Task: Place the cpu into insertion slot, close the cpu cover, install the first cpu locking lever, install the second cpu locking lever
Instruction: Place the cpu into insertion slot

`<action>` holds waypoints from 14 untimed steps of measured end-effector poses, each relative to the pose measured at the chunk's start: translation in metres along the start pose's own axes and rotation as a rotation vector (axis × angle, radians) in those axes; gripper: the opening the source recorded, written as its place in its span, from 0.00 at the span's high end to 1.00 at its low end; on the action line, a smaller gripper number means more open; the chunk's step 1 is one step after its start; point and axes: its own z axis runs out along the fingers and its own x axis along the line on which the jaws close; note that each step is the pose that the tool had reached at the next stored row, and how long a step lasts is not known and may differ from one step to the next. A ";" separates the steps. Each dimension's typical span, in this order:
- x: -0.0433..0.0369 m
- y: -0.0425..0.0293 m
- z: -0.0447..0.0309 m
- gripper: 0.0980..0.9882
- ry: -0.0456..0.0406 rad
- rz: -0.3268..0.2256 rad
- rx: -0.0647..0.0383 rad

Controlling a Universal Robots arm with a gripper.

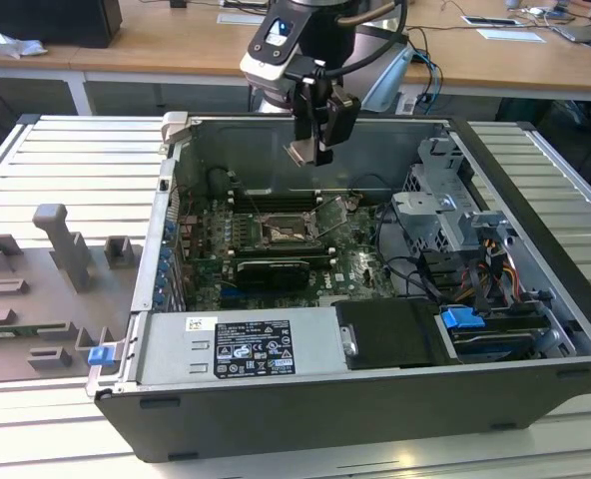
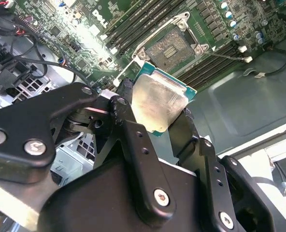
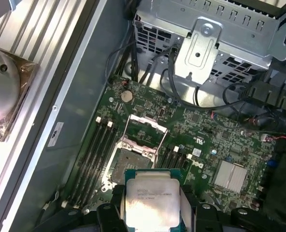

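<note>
My gripper (image 1: pixel 313 140) hangs above the open computer case, shut on the cpu (image 1: pixel 300 152), a small square chip with a silvery top. In both wrist views the cpu (image 2: pixel 160 104) (image 3: pixel 150 200) sits between the two black fingers (image 2: pixel 126 118), gripped at opposite edges. Below it on the green motherboard lies the insertion slot (image 1: pixel 288 236) (image 2: pixel 174 48) (image 3: pixel 129 162), dark, square and bare. The cpu cover (image 1: pixel 332 212) (image 3: pixel 148 122) stands swung up from the slot's edge. The cpu is well above the slot and not touching the board.
Memory slots (image 3: pixel 92 154) flank the socket. A black graphics card (image 1: pixel 271 271) lies in front of it, a power supply (image 1: pixel 236 344) at the case's near wall, and a metal drive cage (image 1: pixel 445 215) with cables at the exterior view's right. Grey fixtures (image 1: pixel 66 249) stand outside the case.
</note>
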 end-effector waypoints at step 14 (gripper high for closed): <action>-0.0002 -0.0013 0.0155 0.50 -0.0152 0.102 0.001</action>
